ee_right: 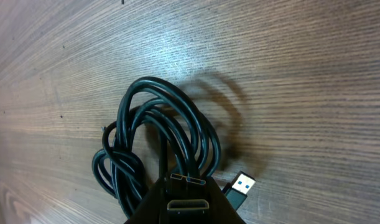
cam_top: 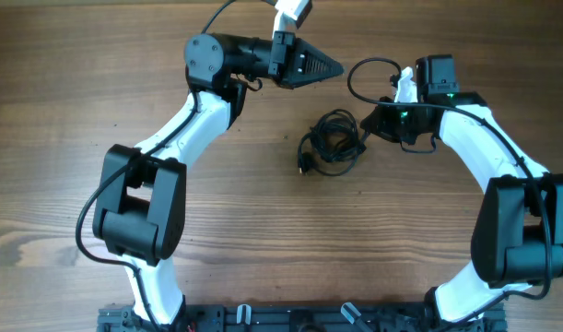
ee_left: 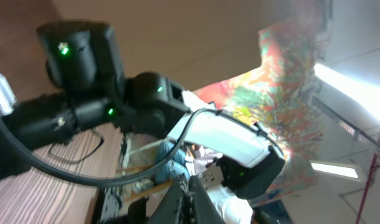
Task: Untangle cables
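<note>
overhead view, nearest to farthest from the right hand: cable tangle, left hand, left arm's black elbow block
1. cable tangle, at the right hand, mid-table
2. left hand, higher in frame, pointing right
3. black elbow block, far lower left

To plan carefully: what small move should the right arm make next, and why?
Probably lift the right gripper slightly. Its jaws look closed on strands of the cables, which lie bunched on the table, so a gentle pull may loosen a loop. The left gripper is shut, empty and away from the bunch.
</note>
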`<state>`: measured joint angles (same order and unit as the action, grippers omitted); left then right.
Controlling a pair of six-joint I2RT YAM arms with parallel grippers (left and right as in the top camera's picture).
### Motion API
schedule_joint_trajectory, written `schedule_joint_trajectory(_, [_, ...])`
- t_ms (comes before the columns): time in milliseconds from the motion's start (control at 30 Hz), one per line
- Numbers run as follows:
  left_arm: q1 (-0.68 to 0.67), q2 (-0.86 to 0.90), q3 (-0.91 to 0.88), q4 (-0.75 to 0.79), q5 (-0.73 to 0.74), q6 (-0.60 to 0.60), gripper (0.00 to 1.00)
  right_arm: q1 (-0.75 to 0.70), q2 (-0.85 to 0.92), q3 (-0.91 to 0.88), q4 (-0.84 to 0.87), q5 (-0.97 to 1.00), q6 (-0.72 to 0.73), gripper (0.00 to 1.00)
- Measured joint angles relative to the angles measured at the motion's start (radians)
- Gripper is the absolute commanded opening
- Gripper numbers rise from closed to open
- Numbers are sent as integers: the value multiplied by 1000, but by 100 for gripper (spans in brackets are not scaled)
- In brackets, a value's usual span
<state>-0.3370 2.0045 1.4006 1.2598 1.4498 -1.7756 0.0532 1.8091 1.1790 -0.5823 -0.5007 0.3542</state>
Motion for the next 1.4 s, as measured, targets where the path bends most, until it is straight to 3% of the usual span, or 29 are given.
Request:
schedule_joint_trajectory(133, [1, 0, 0, -157, 61, 136, 4, 0, -18, 0, -35, -5, -8, 4])
schedule_joint_trajectory(267, [22, -1, 2, -463, 86, 365, 4, 0, -165, 0, -40, -9, -19, 4])
schedule_joint_trajectory(433, [55, -3, 10, -1131, 2, 840, 4, -3, -281, 0, -76, -16, -5, 4])
schedule_joint_trajectory(467, [58, -2, 10, -1323, -111, 903, 4, -4, -278, 0, -89, -16, -6, 4])
schedule_joint_trajectory(533, [57, -2, 10, -1516, -278, 1044, 6, -4, -275, 0, -100, -16, -24, 4])
schedule_joint_trajectory(667, [27, -2, 6, -1614, -457, 1253, 53, -4, -275, 0, -117, -20, -84, 4])
schedule_joint_trajectory(733, [-4, -2, 6, -1621, -494, 1345, 71, -4, -275, 0, -118, -23, -98, 4])
schedule_joint_trajectory(833, [-40, -2, 6, -1624, -546, 1404, 79, -4, -275, 0, -120, -26, -116, 4])
schedule_joint_trajectory(933, [-61, 9, 6, -1620, -589, 1427, 80, -4, -275, 0, -121, -35, -126, 4])
schedule_joint_trajectory(1000, [-76, 43, 6, -1612, -599, 1431, 75, -4, -275, 0, -121, -40, -126, 4])
schedule_joint_trajectory(1033, [-83, 59, 6, -1605, -605, 1432, 67, -4, -275, 0, -121, -43, -126, 4])
schedule_joint_trajectory(1167, [-120, 118, 6, -1549, -626, 1441, 28, -4, -275, 0, -124, -66, -126, 4])
schedule_joint_trajectory(1200, [-129, 119, 6, -1522, -639, 1440, 13, -4, -275, 0, -125, -73, -131, 4])
schedule_joint_trajectory(1233, [-141, 119, 6, -1495, -645, 1442, 4, -4, -275, 0, -126, -87, -135, 4])
schedule_joint_trajectory(1400, [-176, 119, 6, -1492, -719, 1424, 4, -10, -275, 0, -146, -32, -99, 4])
